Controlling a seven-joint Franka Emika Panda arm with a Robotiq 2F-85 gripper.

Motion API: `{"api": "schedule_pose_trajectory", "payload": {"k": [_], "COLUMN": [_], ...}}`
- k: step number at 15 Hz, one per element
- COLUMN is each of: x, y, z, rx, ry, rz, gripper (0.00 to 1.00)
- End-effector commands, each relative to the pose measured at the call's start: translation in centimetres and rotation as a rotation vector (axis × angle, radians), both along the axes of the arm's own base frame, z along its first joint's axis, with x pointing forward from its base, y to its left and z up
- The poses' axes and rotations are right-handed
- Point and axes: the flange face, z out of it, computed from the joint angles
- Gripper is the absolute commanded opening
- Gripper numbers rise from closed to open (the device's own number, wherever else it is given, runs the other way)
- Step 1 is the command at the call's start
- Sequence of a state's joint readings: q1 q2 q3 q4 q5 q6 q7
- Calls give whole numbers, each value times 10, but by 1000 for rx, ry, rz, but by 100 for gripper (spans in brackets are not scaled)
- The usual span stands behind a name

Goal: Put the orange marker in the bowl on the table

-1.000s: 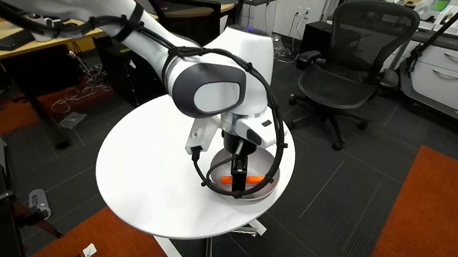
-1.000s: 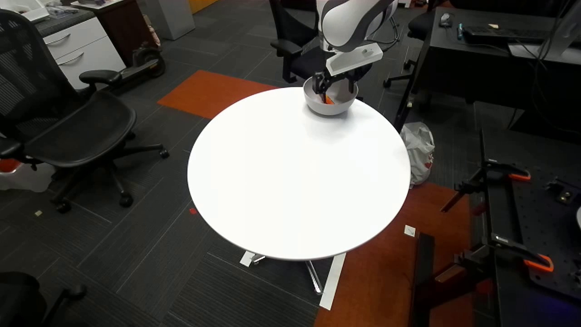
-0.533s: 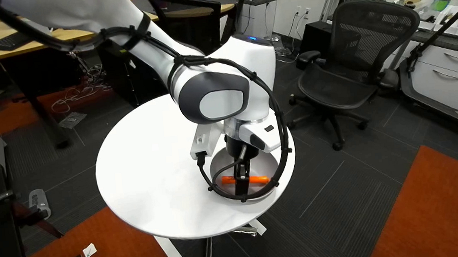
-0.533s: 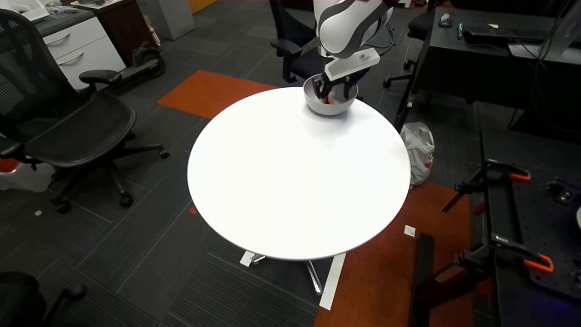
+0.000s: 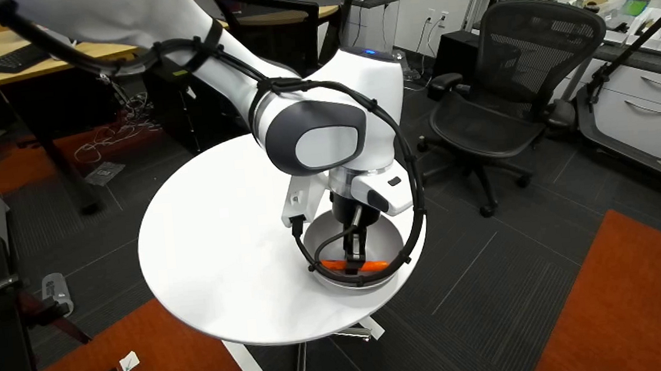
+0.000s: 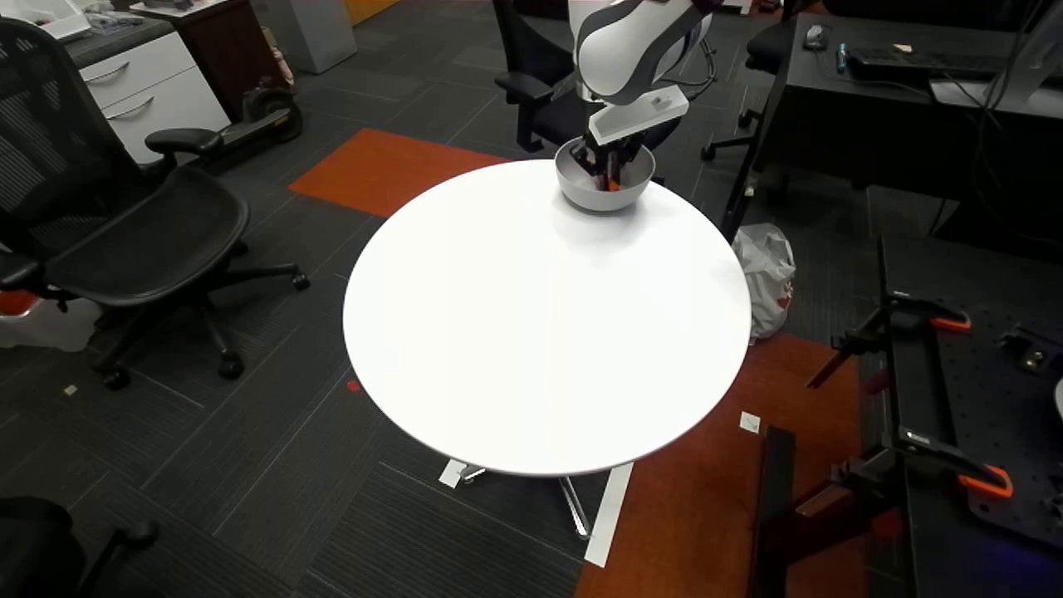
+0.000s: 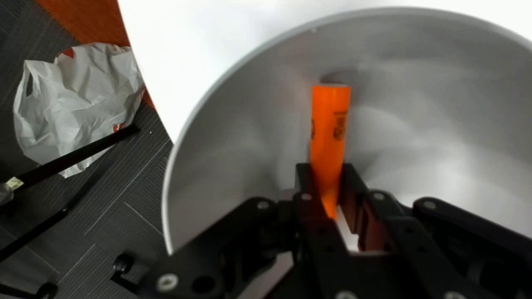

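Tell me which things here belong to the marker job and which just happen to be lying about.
For the job:
marker, between the jaws, inside the bowl
bowl
table, under the bowl

Just around:
bag
keyboards
chairs

Glare bleaches the table (image 6: 540, 332) (almost featureless); the pincer (image 7: 327, 176) looks blurred.

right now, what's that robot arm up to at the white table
The robot arm has its gripper closed on the orange marker, down inside the bowl. The bowl sits near the edge of the white table. The marker has not been released yet; whether it touches the bowl is unclear.
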State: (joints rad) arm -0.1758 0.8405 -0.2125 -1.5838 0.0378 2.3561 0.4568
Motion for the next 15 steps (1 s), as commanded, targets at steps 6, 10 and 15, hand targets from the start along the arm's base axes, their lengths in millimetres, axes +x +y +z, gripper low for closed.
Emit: {"api": "schedule_pose_trajectory", "payload": {"k": [6, 10, 15], "x": [-17, -27, -38], "y": [9, 30, 63], "z": [52, 79, 108], "rx": [-23, -61, -116], "ry": [-84, -156, -261], "rz": [-4, 30, 111], "gripper": [5, 5, 5]}}
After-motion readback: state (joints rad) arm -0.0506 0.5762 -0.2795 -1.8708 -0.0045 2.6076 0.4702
